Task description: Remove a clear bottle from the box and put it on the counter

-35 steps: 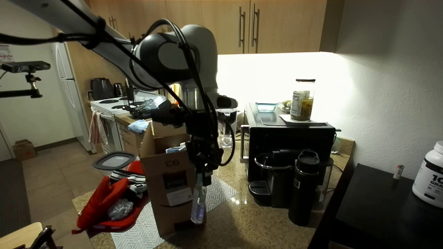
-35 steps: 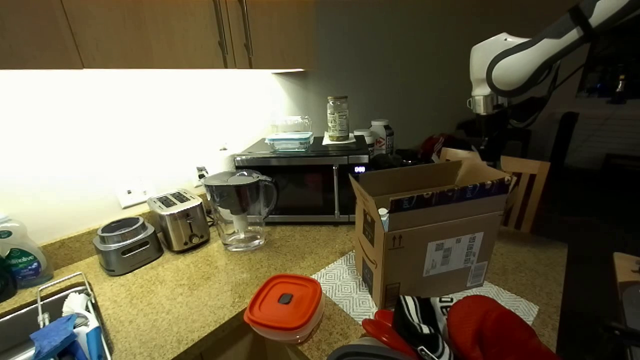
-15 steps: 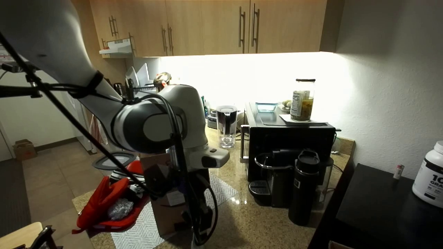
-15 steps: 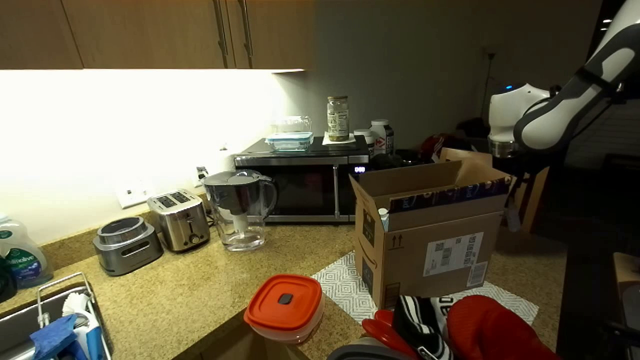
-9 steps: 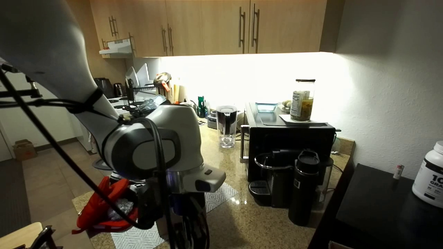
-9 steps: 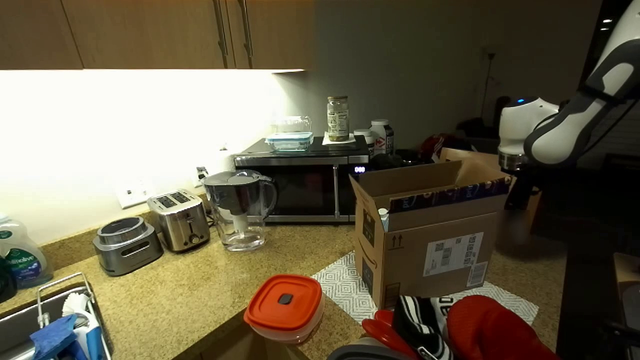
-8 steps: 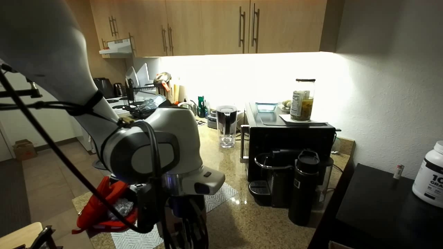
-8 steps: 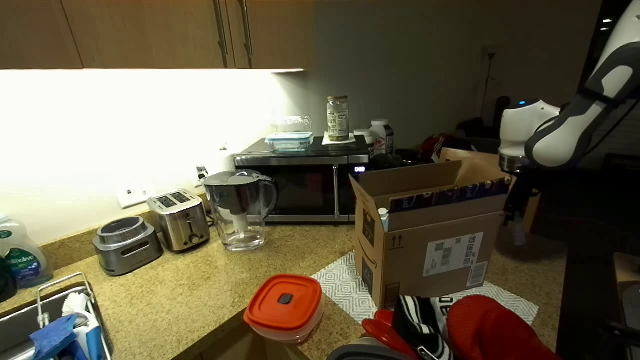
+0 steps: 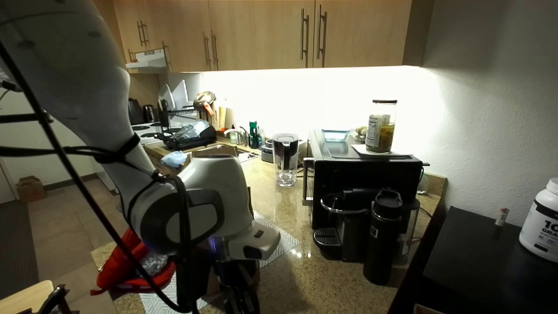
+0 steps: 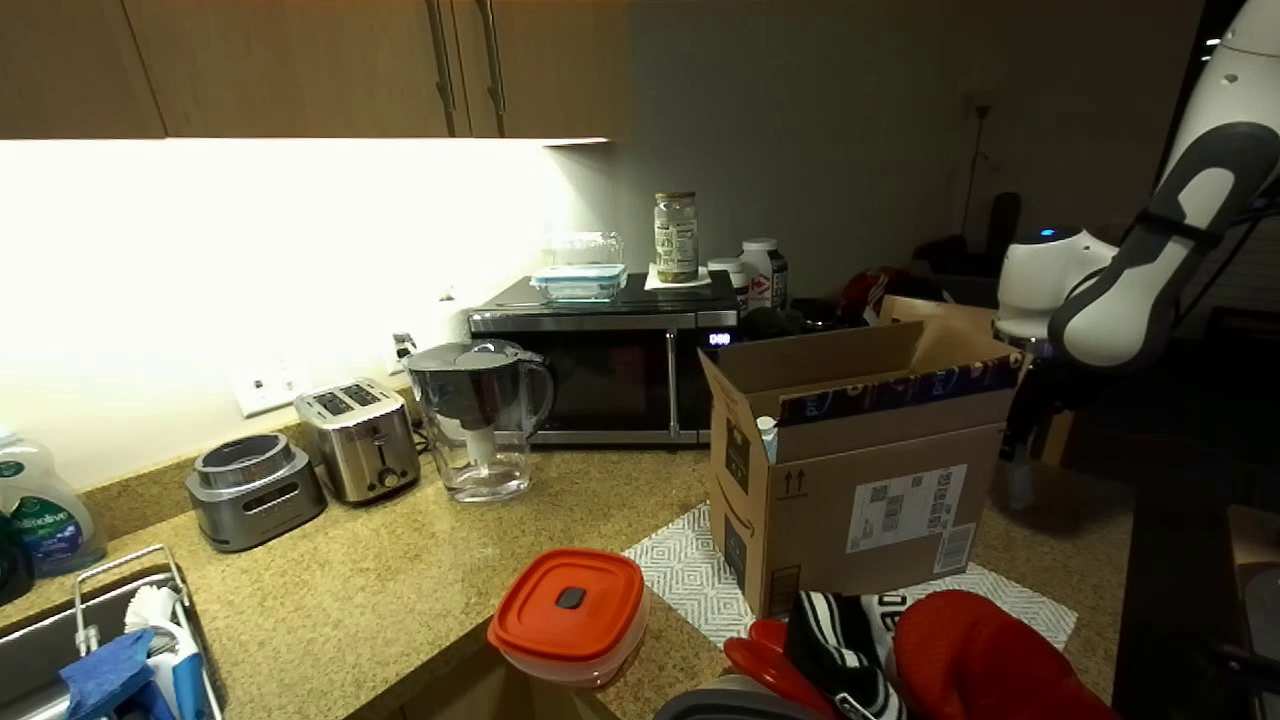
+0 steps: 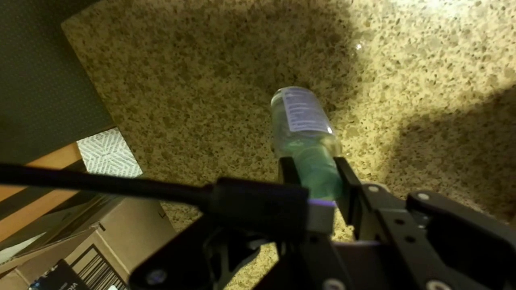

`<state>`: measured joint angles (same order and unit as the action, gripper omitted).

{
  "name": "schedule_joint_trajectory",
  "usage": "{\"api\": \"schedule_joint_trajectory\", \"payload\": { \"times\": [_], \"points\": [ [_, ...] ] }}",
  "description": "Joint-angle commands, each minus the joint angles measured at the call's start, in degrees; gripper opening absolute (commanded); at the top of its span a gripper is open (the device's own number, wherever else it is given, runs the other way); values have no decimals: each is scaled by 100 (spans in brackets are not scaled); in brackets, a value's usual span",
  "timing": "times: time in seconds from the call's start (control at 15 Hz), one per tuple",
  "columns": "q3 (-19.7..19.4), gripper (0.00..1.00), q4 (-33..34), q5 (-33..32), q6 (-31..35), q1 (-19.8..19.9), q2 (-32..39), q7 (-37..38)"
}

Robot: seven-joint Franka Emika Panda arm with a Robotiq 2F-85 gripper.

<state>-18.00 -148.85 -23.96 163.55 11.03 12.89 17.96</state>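
Speckled counter [image 11: 193,104], box [image 10: 860,480], tool [image 11: 316,171] gripping bottle [image 11: 306,129]

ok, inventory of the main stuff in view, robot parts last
clear bottle: 1, clear with green end, in claw; counter contact unclear
open cardboard box: 1, brown, on patterned mat
patterned mat: 1, white-grey, on counter
counter: 1, speckled beige, under patterned mat and microwave
microwave: 1, black, on counter
glass jar: 1, clear, on white sheet atop microwave
water filter pitcher: 1, clear, between toaster and microwave
toaster: 1, silver, on counter
red-lidded container: 1, clear below, counter edge
fabric-like bundle: 1, red, black, white, beside open cardboard box
coffee machine: 1, black, beside microwave
claw: 1, black, shut on clear bottle
robot arm: 1, white-grey, over counter
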Motion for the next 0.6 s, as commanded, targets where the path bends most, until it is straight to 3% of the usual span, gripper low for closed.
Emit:
{"api": "schedule_joint_trajectory", "payload": {
  "times": [0.0,0.53],
  "points": [
    [-182,6,-63,201,442,-180,150,-79],
    [-470,6,-335,336,1091,-491,-20,-79]
  ]
}}
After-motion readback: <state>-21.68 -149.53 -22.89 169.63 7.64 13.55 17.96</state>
